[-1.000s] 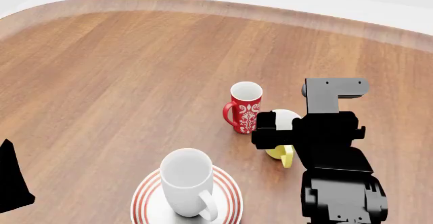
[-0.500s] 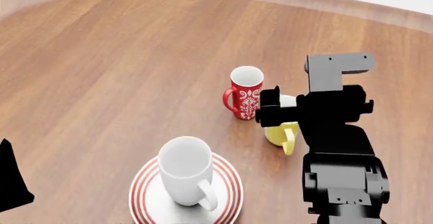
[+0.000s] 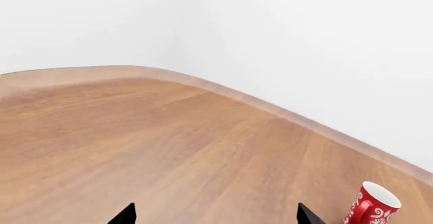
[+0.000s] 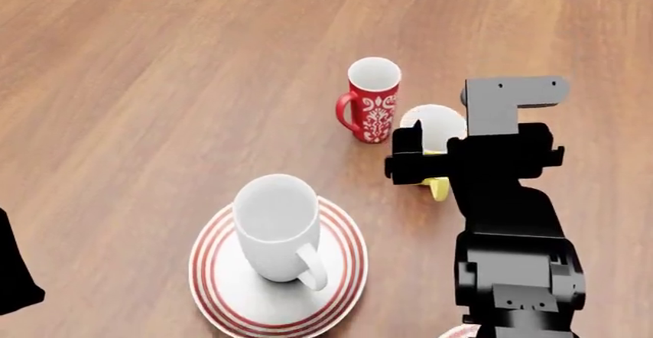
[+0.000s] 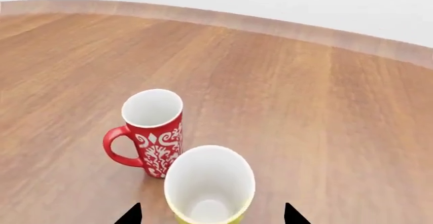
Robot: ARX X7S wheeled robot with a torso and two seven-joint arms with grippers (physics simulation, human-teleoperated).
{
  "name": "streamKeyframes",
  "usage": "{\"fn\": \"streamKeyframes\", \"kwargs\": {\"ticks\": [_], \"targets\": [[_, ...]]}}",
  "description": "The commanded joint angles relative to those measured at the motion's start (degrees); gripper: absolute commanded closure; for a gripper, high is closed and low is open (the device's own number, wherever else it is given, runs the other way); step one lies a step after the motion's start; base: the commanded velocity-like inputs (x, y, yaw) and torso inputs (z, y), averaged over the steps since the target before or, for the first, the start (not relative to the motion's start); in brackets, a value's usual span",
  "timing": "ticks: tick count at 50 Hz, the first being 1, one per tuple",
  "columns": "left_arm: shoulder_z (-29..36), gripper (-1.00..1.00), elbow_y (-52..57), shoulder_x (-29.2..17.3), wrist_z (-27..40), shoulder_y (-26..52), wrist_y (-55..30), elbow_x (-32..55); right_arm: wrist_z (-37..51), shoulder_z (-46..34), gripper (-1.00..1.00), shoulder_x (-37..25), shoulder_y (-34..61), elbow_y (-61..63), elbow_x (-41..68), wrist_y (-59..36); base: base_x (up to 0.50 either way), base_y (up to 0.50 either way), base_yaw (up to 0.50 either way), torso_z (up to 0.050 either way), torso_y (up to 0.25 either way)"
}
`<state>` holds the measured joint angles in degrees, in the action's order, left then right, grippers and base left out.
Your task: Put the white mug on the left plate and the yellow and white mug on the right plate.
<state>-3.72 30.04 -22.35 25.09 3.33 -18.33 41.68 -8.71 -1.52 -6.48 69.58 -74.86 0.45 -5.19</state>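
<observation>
The white mug (image 4: 271,227) stands upright on the left plate (image 4: 219,292), a white plate with red rings, its handle toward me. The yellow and white mug (image 5: 210,186) stands on the table beside a red patterned mug (image 5: 154,127). In the head view the yellow and white mug (image 4: 433,128) is partly hidden behind my right gripper (image 4: 423,162). My right gripper (image 5: 211,216) is open, a fingertip on either side of this mug with a gap on both sides. My left gripper (image 3: 215,219) is open over bare wood with nothing between its fingers. A sliver of red-ringed rim (image 4: 459,333) shows at the bottom edge.
The red patterned mug (image 4: 371,97) stands just left of the yellow one, handle to the left. The curved raised table edge (image 5: 271,26) runs along the back below a white wall. My left arm (image 4: 15,277) shows at the head view's left edge.
The head view has tilted down, so mugs and plate sit higher in the picture and the table's far edge has left it. My right gripper stays around the yellow mug.
</observation>
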Motion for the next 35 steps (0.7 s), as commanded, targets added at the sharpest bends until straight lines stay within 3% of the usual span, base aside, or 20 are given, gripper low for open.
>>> {"fn": "streamKeyframes", "kwargs": {"ticks": [1, 6, 20, 27, 35], "targets": [[0.4, -1.0, 0.16, -0.28, -0.12, -0.23, 0.51, -0.76, -0.13, 0.47, -1.0, 0.11, -0.45, -0.11, -0.08, 0.05, 0.0, 0.0, 0.0, 0.0, -0.25], [0.3, -1.0, 0.19, -0.41, -0.21, -0.35, 0.36, -0.1, -0.25, 0.52, -1.0, 0.24, -0.38, -0.11, -0.18, 0.04, 0.0, 0.0, 0.0, 0.0, -0.222], [0.63, -1.0, 0.19, -0.5, -0.27, -0.52, 0.92, -0.58, -0.56, 0.86, -1.0, 0.31, -0.59, -0.11, -0.16, 0.24, 0.0, 0.0, 0.0, 0.0, -0.009], [0.6, -1.0, 0.25, -0.63, -0.21, -0.59, 0.97, -0.38, -0.69, 1.19, -1.0, 0.3, -0.88, -0.11, -0.09, 0.24, 0.0, 0.0, 0.0, 0.0, -0.24], [0.44, -1.0, 0.21, -0.68, 0.15, -0.51, 0.76, 0.19, -0.68, 1.43, -1.0, 0.21, -0.17, -0.11, -0.1, 2.01, 0.0, 0.0, 0.0, 0.0, 0.0]]}}
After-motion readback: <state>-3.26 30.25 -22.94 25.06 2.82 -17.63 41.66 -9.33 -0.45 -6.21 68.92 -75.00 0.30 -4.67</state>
